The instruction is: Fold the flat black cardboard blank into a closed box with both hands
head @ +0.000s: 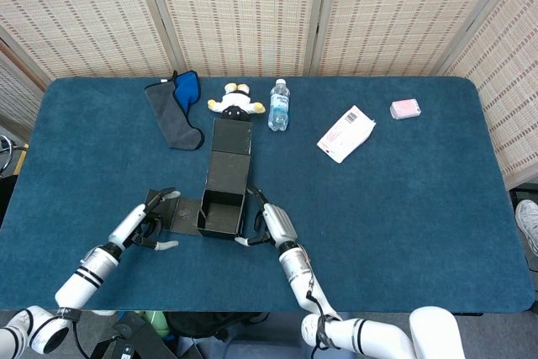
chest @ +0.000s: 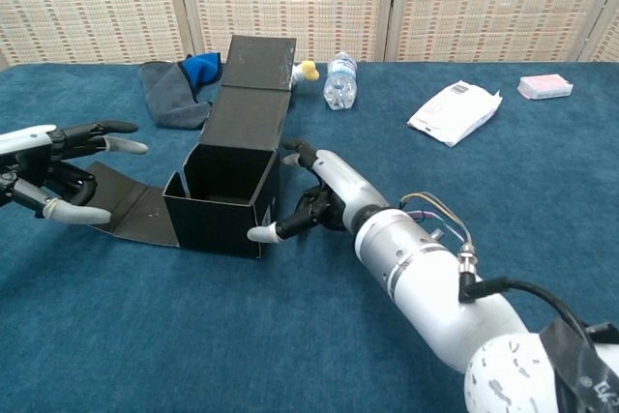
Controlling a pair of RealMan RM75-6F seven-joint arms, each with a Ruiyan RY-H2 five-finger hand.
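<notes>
The black cardboard box (head: pixel 222 213) (chest: pixel 224 202) stands open-topped near the table's front. Its long lid flap (head: pixel 231 154) (chest: pixel 251 84) rises and leans away toward the back. A side flap (head: pixel 180 213) (chest: pixel 135 212) lies flat on the cloth to the box's left. My right hand (head: pixel 269 226) (chest: pixel 324 198) rests against the box's right wall, with its thumb low at the front corner. My left hand (head: pixel 148 224) (chest: pixel 58 173) hovers with fingers spread at the outer end of the flat flap and holds nothing that I can see.
Along the back lie a grey and blue cloth (head: pixel 176 108), a small plush toy (head: pixel 234 103), a water bottle (head: pixel 279 105), a white packet (head: pixel 345 133) and a small pink box (head: pixel 405 108). The blue table edge (head: pixel 252 307) runs beneath both arms.
</notes>
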